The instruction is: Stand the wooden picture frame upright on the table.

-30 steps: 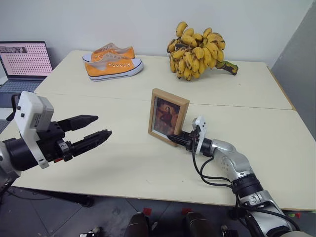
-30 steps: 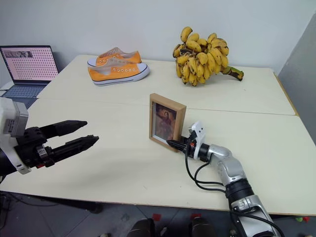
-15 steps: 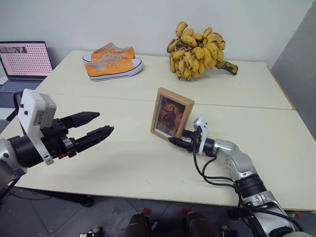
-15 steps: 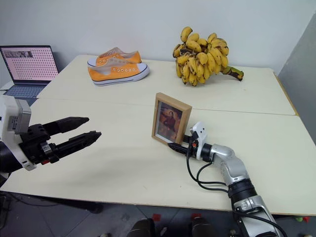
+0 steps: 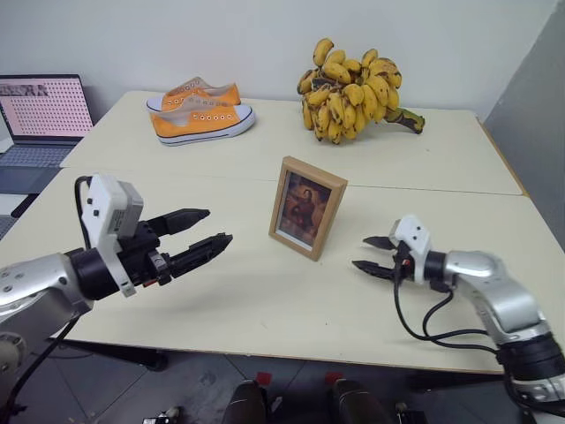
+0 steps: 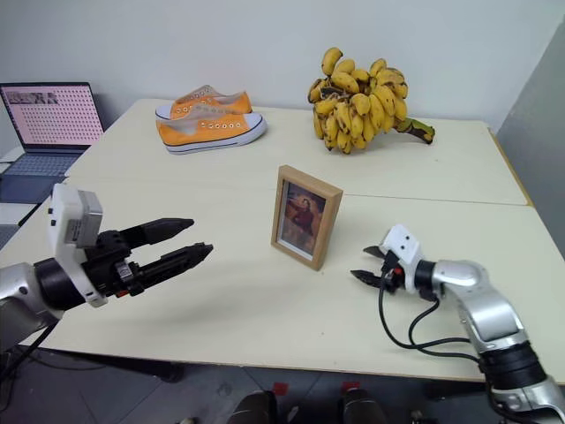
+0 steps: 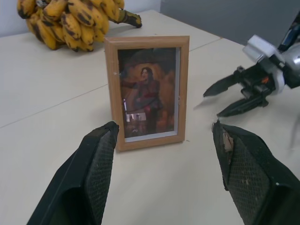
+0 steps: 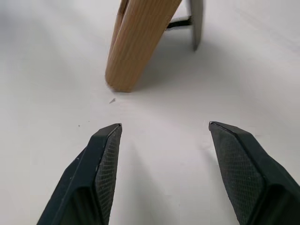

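Two grippers hang over the near part of the table [image 5: 265, 309], both with fingers spread wide and holding nothing. The left gripper [image 5: 201, 237] points toward the middle from the left side; the right gripper [image 5: 372, 254] points in from the right, clear of the surface. Between them and a little farther back, the wooden picture frame [image 5: 307, 208] stands upright on its fold-out stand, portrait facing the robot, touched by neither gripper. Beyond the seam lie a pair of orange sneakers [image 5: 199, 110] and a bunch of bananas [image 5: 351, 90]. An open laptop [image 5: 42, 110] sits off the far left corner.
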### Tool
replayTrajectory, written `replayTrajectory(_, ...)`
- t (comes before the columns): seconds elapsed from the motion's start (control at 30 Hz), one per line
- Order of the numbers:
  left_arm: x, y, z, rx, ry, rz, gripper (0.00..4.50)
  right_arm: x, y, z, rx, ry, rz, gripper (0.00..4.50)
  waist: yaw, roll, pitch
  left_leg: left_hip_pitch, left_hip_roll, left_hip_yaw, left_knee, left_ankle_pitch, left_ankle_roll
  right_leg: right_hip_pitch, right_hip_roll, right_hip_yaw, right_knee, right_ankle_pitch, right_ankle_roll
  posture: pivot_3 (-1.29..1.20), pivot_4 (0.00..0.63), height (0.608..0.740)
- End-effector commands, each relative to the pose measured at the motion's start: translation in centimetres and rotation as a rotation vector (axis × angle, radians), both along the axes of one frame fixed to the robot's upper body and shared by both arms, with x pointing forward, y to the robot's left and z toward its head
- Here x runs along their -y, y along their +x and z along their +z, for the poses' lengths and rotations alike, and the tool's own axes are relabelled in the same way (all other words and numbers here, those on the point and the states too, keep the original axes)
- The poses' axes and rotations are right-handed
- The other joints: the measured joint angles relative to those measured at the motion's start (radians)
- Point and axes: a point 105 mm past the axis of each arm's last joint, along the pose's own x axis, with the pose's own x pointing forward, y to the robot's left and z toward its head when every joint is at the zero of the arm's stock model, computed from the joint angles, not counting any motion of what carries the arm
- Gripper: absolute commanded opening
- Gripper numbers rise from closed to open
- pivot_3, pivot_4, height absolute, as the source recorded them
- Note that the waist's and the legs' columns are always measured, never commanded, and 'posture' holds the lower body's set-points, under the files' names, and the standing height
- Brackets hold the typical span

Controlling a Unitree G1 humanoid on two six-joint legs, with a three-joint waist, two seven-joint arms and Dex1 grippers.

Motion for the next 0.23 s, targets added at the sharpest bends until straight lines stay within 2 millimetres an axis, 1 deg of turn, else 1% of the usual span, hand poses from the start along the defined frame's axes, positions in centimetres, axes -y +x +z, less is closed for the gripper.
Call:
replayTrajectory(0.03,-0.4,1.1,0.9,0.045,-0.004,0.012,3.43,-0.6,-0.3,5.5,0.103,0.084,-0.025,3.12,-0.002,0.0,0.0,0.0,0.0,0.0,0.0,0.0,0.0,0.0,0.0,0.0,0.0,0.0,0.0,0.0,0.15,0.74)
replayTrajectory(0.1,-0.4,1.3,1.1,0.044,-0.01,0.005,3.43,-0.9,-0.5,6.4,0.1,0.113,-0.031,3.12,0.0,-0.001,0.0,0.0,0.0,0.0,0.0,0.0,0.0,0.0,0.0,0.0,0.0,0.0,0.0,0.0,0.15,0.74)
replayTrajectory(0.17,-0.2,1.5,1.3,0.052,-0.01,-0.004,3.43,-1.2,-0.7,6.9,0.083,0.144,-0.037,3.12,0.002,-0.001,0.0,-0.001,0.0,0.0,-0.001,0.0,0.0,0.0,0.0,-0.001,-0.001,0.0,0.0,0.0,0.15,0.74)
replayTrajectory(0.23,-0.1,1.8,1.2,0.05,-0.007,-0.005,3.43,-1.4,-1.1,6.7,0.065,0.15,-0.042,3.12,0.002,-0.001,0.0,-0.004,0.0,0.0,-0.001,0.0,0.0,-0.002,0.0,-0.001,-0.002,0.0,0.0,0.0,0.15,0.74)
